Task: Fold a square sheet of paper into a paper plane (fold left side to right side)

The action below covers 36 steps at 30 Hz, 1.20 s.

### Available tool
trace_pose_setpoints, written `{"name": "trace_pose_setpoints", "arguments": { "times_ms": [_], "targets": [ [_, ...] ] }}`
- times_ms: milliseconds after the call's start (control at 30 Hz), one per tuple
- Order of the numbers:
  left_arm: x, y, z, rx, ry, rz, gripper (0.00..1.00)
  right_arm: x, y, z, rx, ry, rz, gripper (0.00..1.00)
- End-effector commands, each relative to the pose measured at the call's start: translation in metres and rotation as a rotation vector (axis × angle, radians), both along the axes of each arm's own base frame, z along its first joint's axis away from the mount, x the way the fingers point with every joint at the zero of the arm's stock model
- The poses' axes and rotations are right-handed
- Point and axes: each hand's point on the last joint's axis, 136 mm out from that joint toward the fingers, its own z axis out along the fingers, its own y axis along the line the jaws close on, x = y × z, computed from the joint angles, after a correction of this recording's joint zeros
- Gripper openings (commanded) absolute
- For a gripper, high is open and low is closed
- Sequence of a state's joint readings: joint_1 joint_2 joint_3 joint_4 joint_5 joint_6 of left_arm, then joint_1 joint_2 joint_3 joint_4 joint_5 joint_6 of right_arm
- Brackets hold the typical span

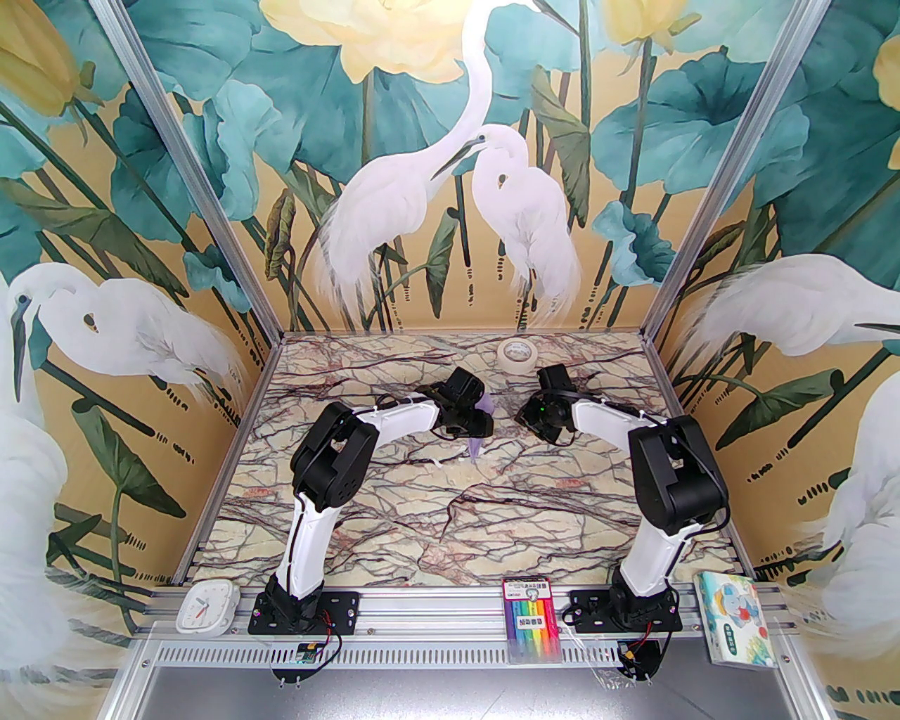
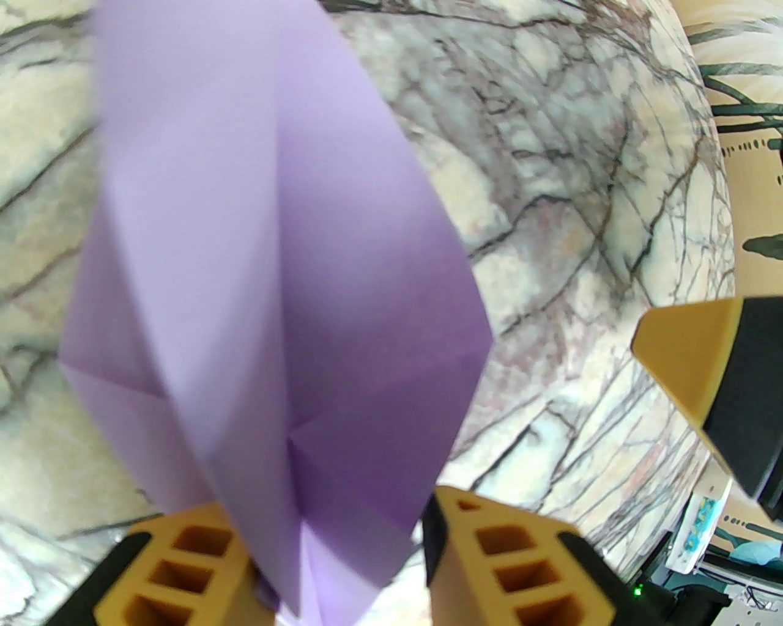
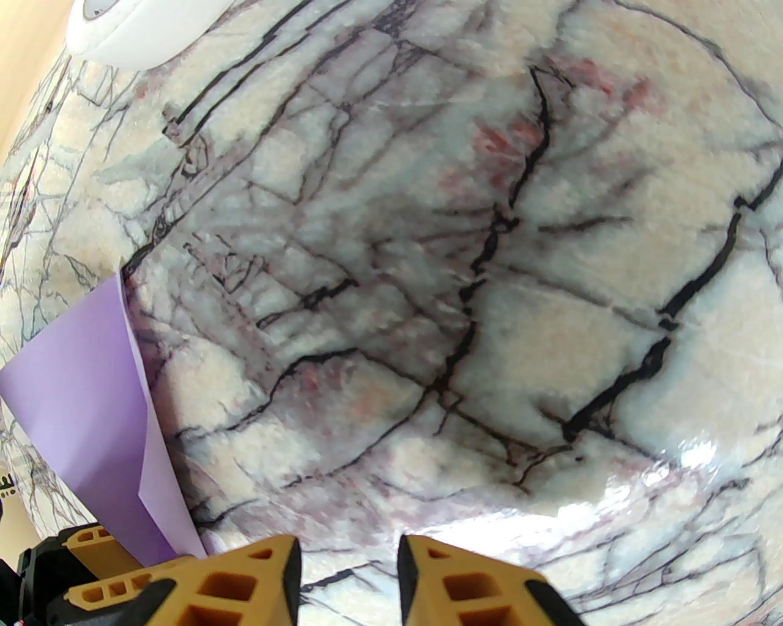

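The paper plane [image 1: 477,446] is a pale lavender sheet folded to a long pointed shape with a centre crease, held off the marble table [image 1: 450,520]. My left gripper [image 1: 485,422] is shut on its lower end. In the left wrist view the paper plane [image 2: 275,275] rises from between my yellow fingers [image 2: 489,550], the left gripper [image 2: 342,519] pinching it at the base. My right gripper [image 1: 522,418] hovers just to its right, open, with nothing between its jaws. In the right wrist view the right gripper [image 3: 348,550] hangs over bare marble, and the paper plane [image 3: 79,416] stands at the left edge.
A white tape roll [image 1: 517,354] lies at the back of the table, also seen as the tape roll [image 3: 122,30]. On the front rail sit a white timer [image 1: 207,606], a pack of coloured markers [image 1: 532,619] and a colourful tissue pack [image 1: 735,619]. Painted walls close in three sides.
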<state>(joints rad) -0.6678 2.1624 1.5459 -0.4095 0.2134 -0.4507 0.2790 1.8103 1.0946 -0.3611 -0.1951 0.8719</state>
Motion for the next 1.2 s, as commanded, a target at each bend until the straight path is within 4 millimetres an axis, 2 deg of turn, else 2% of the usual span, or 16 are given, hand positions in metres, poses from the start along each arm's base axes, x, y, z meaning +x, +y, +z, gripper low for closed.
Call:
{"name": "trace_pose_setpoints", "arguments": {
  "times_ms": [0,200,433,533,633,800,867,967,1167],
  "targets": [
    [-0.001,0.004,-0.005,0.033,-0.007,0.000,0.42,-0.002,-0.001,-0.005,0.008,0.006,-0.008,0.33],
    [0.000,0.004,-0.001,0.026,-0.019,0.004,0.43,-0.001,0.003,-0.009,0.026,0.012,0.000,0.34],
    [-0.003,0.000,-0.005,0.011,-0.006,-0.014,0.45,0.023,0.049,0.013,0.182,-0.064,0.148,0.38],
    [-0.003,0.000,-0.005,0.010,-0.005,-0.018,0.45,0.032,0.067,0.010,0.202,-0.042,0.200,0.39],
    [-0.003,-0.001,-0.005,0.004,0.000,-0.023,0.45,0.037,0.077,0.002,0.217,-0.005,0.217,0.39],
    [-0.003,-0.002,-0.006,0.003,0.003,-0.026,0.46,0.031,0.078,-0.018,0.205,0.076,0.231,0.36],
    [-0.003,-0.002,-0.005,0.005,0.002,-0.023,0.47,0.026,0.074,-0.022,0.186,0.095,0.234,0.24],
    [-0.002,-0.001,-0.001,0.003,-0.007,-0.018,0.47,0.018,0.066,-0.027,0.138,0.117,0.235,0.17],
    [-0.001,0.003,0.007,-0.004,-0.026,0.001,0.47,0.013,0.059,-0.032,0.107,0.130,0.239,0.15]
  ]
}}
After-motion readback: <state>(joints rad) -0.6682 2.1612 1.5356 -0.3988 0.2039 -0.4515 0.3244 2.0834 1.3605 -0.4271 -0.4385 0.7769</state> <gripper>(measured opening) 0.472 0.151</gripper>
